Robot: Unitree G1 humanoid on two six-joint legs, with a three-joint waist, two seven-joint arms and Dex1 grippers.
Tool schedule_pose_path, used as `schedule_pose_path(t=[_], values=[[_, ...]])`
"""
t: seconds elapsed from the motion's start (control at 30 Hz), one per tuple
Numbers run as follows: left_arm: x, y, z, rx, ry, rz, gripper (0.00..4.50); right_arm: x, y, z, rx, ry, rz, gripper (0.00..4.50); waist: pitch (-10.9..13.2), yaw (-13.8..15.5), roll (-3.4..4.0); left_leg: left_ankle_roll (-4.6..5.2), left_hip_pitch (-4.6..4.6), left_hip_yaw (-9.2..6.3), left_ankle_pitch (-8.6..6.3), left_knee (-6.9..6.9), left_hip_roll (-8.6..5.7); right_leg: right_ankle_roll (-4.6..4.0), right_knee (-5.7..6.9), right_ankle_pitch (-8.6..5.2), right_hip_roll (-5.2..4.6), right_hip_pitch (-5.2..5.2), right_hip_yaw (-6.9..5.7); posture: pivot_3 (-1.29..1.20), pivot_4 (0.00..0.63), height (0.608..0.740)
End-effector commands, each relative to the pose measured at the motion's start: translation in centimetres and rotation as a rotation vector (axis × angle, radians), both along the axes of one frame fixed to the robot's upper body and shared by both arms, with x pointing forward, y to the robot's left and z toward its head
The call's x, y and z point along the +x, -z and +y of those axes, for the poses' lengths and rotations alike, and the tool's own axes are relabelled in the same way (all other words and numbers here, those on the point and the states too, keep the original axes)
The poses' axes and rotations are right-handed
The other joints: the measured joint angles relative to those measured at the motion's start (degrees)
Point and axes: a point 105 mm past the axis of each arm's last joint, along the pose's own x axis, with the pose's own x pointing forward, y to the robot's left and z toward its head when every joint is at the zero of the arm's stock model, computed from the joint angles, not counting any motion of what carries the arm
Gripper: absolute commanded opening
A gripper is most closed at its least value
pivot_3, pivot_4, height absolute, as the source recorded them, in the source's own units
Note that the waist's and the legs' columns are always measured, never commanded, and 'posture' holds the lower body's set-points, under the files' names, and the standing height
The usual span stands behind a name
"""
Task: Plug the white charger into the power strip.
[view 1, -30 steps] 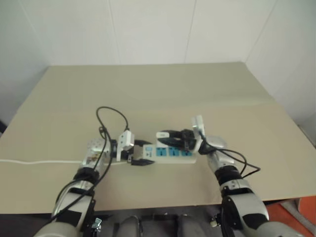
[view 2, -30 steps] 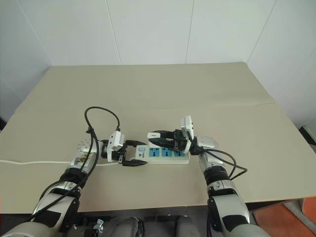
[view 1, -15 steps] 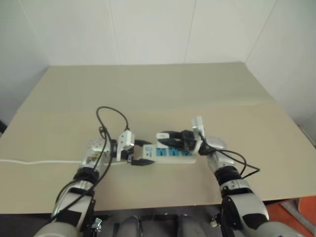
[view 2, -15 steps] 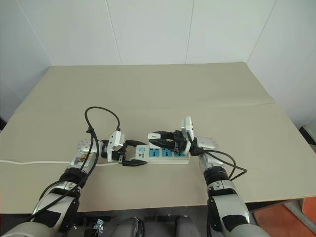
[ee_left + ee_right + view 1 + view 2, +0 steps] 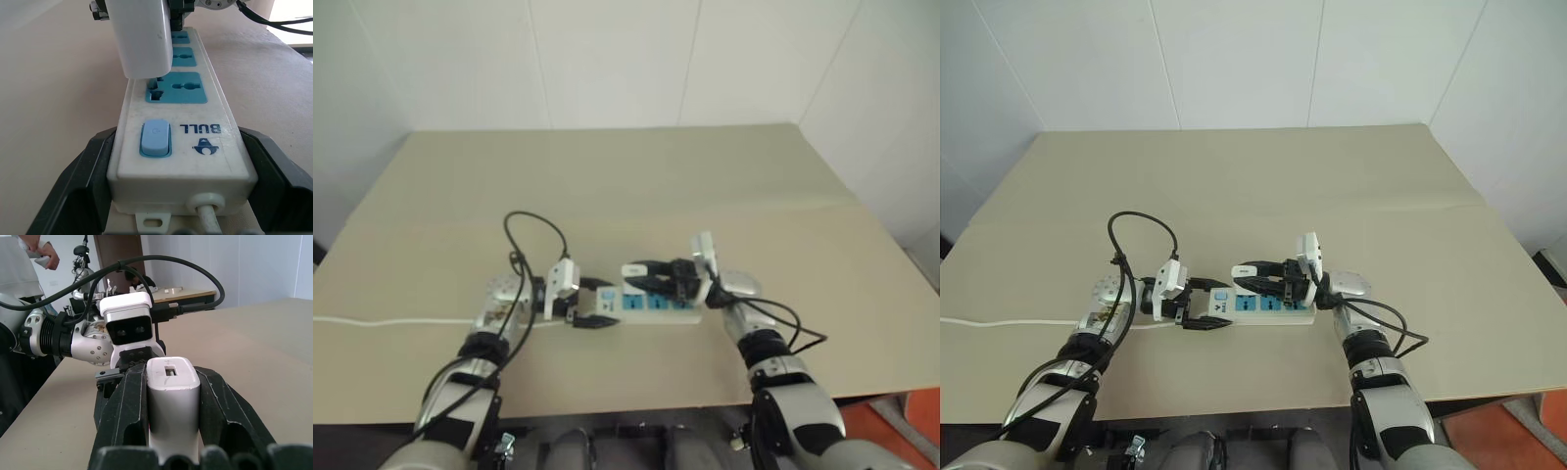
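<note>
The power strip (image 5: 1278, 306) lies flat on the tan table, with blue socket faces and a blue switch (image 5: 155, 138) at its left end. My left gripper (image 5: 1214, 305) is closed on that switch end, one black finger (image 5: 80, 188) pressed to each long side. The white charger (image 5: 173, 406) sits between the fingers of my right gripper (image 5: 1242, 269), which is shut on it. In the left wrist view the charger (image 5: 142, 36) hangs just over the socket (image 5: 178, 88) nearest the switch, its lower end a little above the socket face. Whether its prongs are in the holes is hidden.
The strip's thin white cord (image 5: 999, 321) runs off to the table's left edge. A black cable loop (image 5: 1141, 230) arches above my left wrist. The table's front edge (image 5: 1234, 401) is close behind both arms. A person (image 5: 24, 264) stands far off to the left of the table.
</note>
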Motion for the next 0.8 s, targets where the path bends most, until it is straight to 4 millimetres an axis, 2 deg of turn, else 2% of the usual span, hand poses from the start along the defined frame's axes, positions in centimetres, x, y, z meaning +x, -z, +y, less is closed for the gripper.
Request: schedule_pose_path(t=[0.03, 0.47, 0.8], values=[[-1.1, 2.4, 0.4, 0.098, 0.021, 0.067, 3.28, -0.6, 0.3, 0.4, -0.024, -0.027, -0.032, 1.11, 0.0, 0.0, 0.0, 0.0, 0.0, 0.01, 0.0, 0.0, 0.0, 0.0, 0.0, 0.0, 0.0, 0.0, 0.0, 0.0, 0.15, 0.74], [-1.0, 2.4, 0.2, 0.094, 0.021, 0.06, 3.28, -0.7, 0.5, 0.1, -0.005, 0.018, -0.083, 1.11, 0.0, 0.0, 0.0, 0.0, 0.02, 0.0, 0.0, -0.01, 0.0, 0.0, -0.01, 0.0, 0.0, 0.01, 0.01, 0.0, 0.15, 0.74], [-1.1, 2.4, 0.3, 0.096, 0.025, 0.067, 3.28, -0.9, 2.7, -0.2, -0.086, 0.01, -0.101, 1.11, 0.0, 0.0, -0.01, 0.0, 0.38, 0.01, -0.01, -0.05, 0.01, 0.0, -0.16, -0.01, 0.0, 0.37, 0.0, 0.0, 0.15, 0.74]])
